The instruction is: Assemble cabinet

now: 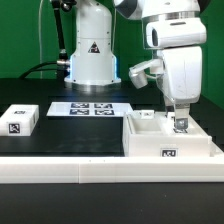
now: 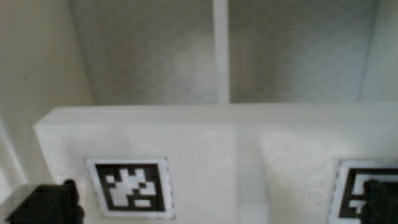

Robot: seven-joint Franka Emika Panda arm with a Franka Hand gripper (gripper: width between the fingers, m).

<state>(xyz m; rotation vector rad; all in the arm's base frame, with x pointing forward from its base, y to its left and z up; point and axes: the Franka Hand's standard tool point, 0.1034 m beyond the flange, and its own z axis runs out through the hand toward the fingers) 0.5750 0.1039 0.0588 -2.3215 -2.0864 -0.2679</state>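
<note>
The cabinet (image 1: pixel 150 142), a large white hollow box with a marker tag on its front, stands at the exterior view's right. My gripper (image 1: pixel 180 120) reaches down into its right half, right above a small tagged piece there. In the wrist view a white panel (image 2: pixel 240 150) with two black-and-white tags fills the space under my gripper (image 2: pixel 210 212), and the cabinet's inner walls (image 2: pixel 151 50) rise beyond it. Two dark fingers show at the frame's edges, far from each other. The jaws stand wide apart and grip nothing.
A small flat white tagged block (image 1: pixel 20 121) lies at the exterior view's left. The marker board (image 1: pixel 90 108) lies in the middle near the arm's base (image 1: pixel 92 60). A long white rail (image 1: pixel 60 172) runs along the front edge.
</note>
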